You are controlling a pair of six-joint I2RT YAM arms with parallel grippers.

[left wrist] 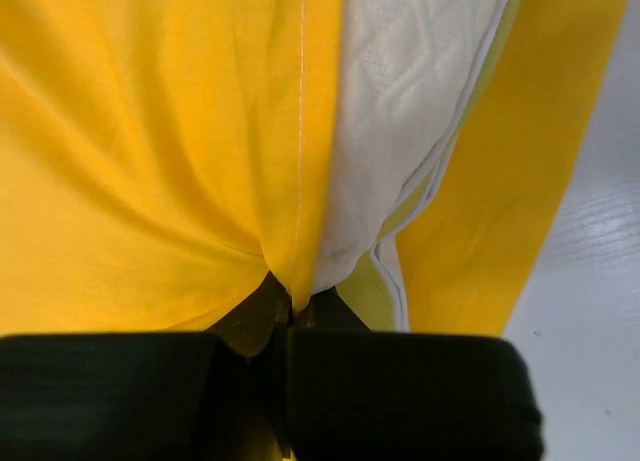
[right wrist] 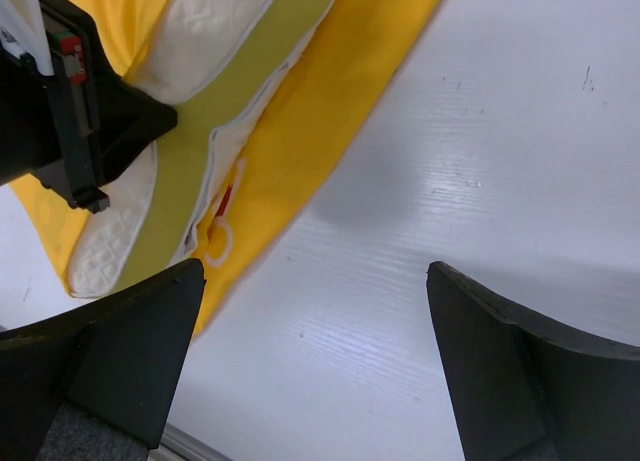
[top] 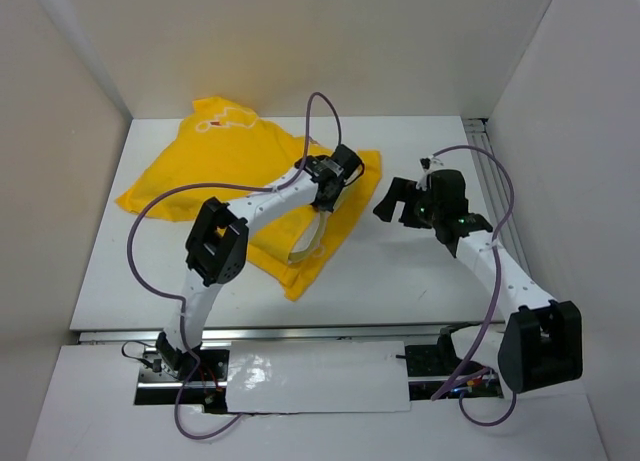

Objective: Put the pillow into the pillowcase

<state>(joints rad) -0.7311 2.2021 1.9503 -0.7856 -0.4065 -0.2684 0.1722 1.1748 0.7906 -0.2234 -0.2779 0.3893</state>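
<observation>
The yellow pillowcase [top: 230,171] lies spread on the left and middle of the table. The cream-white pillow [top: 311,238] is mostly inside it, and only a pale strip shows at the opening on the case's right edge. My left gripper [top: 326,196] is over that opening and shut on the pillowcase's upper hem [left wrist: 290,281]. The quilted pillow [left wrist: 400,101] shows just beside the pinch. My right gripper [top: 397,209] is open and empty over bare table, right of the case. In the right wrist view [right wrist: 315,281] the pillow's end [right wrist: 110,241] and the pillowcase edge [right wrist: 330,111] lie to its left.
White walls close in the white table [top: 420,271] at the back and both sides. A metal rail [top: 490,181] runs along the right edge. Purple cables loop over the left arm [top: 215,246] and across the pillowcase.
</observation>
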